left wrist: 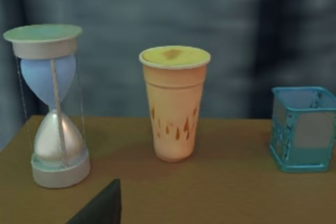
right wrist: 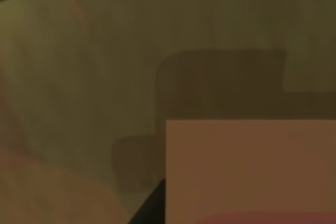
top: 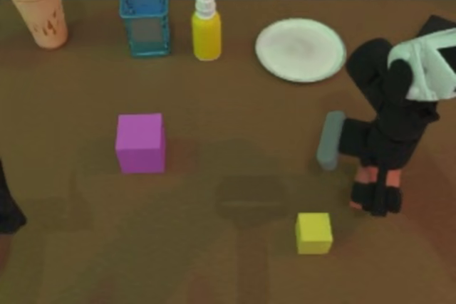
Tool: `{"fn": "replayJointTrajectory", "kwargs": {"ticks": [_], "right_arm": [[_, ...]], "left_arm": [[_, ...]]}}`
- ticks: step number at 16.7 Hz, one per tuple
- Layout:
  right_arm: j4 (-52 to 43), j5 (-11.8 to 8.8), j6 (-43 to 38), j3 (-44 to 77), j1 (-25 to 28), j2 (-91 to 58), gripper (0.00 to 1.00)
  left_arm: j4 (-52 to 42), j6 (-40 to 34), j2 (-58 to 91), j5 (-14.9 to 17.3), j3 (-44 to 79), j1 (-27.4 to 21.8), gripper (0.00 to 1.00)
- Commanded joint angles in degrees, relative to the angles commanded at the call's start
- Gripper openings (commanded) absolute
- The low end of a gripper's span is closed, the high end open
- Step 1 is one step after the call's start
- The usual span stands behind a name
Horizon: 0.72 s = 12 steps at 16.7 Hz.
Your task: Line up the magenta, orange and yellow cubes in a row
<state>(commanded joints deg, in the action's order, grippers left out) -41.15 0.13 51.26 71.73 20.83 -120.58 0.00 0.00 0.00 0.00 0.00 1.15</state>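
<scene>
- Yellow cube (top: 314, 233): smallest, bright matte yellow, on the table (top: 235, 261) near the front edge, right of centre. Nothing touching it.
- Right end effector (top: 375, 194): just right of and slightly behind the yellow cube, pointing down, closed on the orange cube (top: 366, 174). Only slivers of salmon-orange show between the black fingers in the top view; in the right wrist view a flat orange-brown face (right wrist: 247, 166) fills the lower right.
- Grey oblong piece (top: 330, 140): part of the right arm, on its left side, behind the yellow cube.
- Magenta cube (top: 140, 142): largest, matte magenta-purple, left of centre, mid-depth, well apart from the other two cubes. Free-standing.
- Left end effector: only a dark corner (left wrist: 100, 205) in the left wrist view; arm parked at the left edge of the table. Can't tell finger state.
- Back row, left to right: orange paper cup (top: 37, 3) with darker drip marks, blue mesh holder (top: 145, 21), yellow squeeze bottle (top: 206, 23) with white nozzle, white plate (top: 300, 49).
- Hourglass (left wrist: 51, 106): beside the cup, seen in the left wrist view only.
- No readable text or labels.
</scene>
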Motion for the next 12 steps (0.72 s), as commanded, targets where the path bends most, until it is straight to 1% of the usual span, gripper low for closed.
{"fn": "replayJointTrajectory", "kwargs": {"ticks": [1,2,9,10,12], "right_arm": [[0.0,0.0,0.0,0.0,0.0,0.0,0.02],[0.0,0.0,0.0,0.0,0.0,0.0,0.0],[0.0,0.0,0.0,0.0,0.0,0.0,0.0],[-1.3,-0.4,-0.6,0.1,0.0,1.5,0.0],[-2.3,-0.4,-0.6,0.8,0.0,2.0,0.0]], "left_arm": [[0.0,0.0,0.0,0.0,0.0,0.0,1.0],[0.0,0.0,0.0,0.0,0.0,0.0,1.0],[0.0,0.0,0.0,0.0,0.0,0.0,1.0],[0.0,0.0,0.0,0.0,0.0,0.0,1.0],[0.0,0.0,0.0,0.0,0.0,0.0,1.0]]}}
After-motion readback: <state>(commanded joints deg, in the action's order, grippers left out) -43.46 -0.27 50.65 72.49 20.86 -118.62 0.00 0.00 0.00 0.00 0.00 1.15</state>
